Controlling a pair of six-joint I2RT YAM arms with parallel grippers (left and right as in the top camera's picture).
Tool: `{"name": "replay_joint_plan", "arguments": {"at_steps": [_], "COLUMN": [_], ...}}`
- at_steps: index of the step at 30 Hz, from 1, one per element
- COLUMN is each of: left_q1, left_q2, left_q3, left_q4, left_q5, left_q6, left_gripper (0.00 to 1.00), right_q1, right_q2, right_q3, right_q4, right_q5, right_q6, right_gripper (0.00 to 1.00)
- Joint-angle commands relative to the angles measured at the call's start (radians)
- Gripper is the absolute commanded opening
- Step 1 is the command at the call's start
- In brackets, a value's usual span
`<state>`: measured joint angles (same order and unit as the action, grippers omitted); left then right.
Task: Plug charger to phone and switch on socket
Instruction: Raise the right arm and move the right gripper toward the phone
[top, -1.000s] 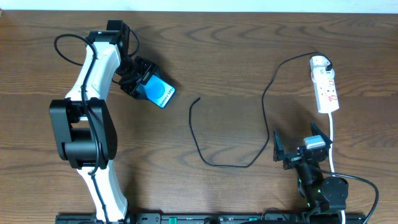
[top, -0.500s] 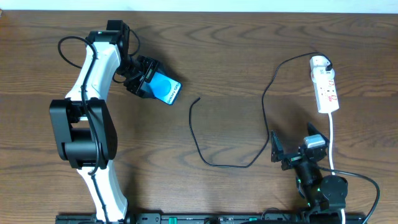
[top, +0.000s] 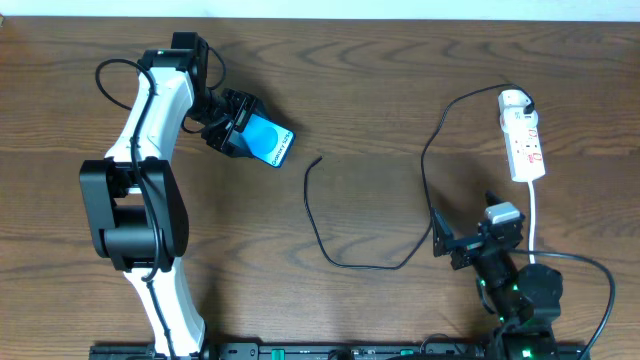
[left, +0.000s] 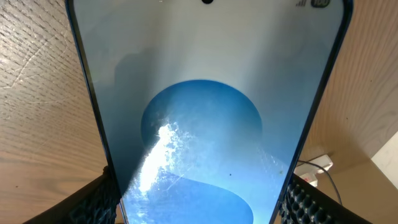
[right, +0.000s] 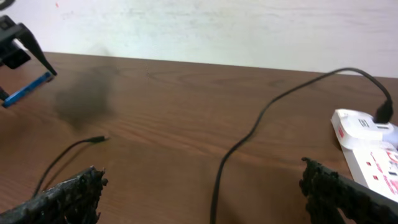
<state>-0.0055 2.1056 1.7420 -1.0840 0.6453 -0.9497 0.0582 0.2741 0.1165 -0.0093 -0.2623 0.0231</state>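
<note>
My left gripper (top: 240, 128) is shut on the phone (top: 270, 143) and holds it above the table at the upper left. The blue screen fills the left wrist view (left: 205, 118), with my fingers (left: 202, 208) on its two long edges. The charger cable (top: 322, 240) lies loose mid-table. Its connector tip (top: 318, 158) is just right of the phone, and its far end is plugged into the socket (top: 523, 140) at the right. My right gripper (top: 468, 238) is open and empty, high over the table near the cable (right: 249, 130). The tip (right: 99, 139) and the socket (right: 367, 140) also show in the right wrist view.
The socket's thick white cord (top: 534, 235) runs down the right side, close beside my right arm. The table's far edge and a pale wall (right: 217, 31) lie beyond the cable.
My left gripper has carried the phone a little to the right, toward the cable tip. My right gripper has shifted slightly left, still open.
</note>
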Motion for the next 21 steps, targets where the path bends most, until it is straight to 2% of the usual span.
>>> {"name": "replay_joint_plan", "arguments": {"at_steps": [1,21], "left_q1": [0.005,0.005], "left_q2": [-0.032,-0.032], "left_q3": [0.026,0.026], "left_q4": [-0.003,-0.003], "left_q5": [0.029,0.029], "left_q6": [-0.014,-0.014], "left_gripper": [0.68,0.68], "right_q1": [-0.006,-0.007], "right_q2": [0.059,0.552], "right_q3": [0.069,0.360], "right_q4": [0.006,0.005], "right_q5": [-0.041,-0.274], "right_q6": [0.017,0.017], "right_gripper": [0.99,0.99]}}
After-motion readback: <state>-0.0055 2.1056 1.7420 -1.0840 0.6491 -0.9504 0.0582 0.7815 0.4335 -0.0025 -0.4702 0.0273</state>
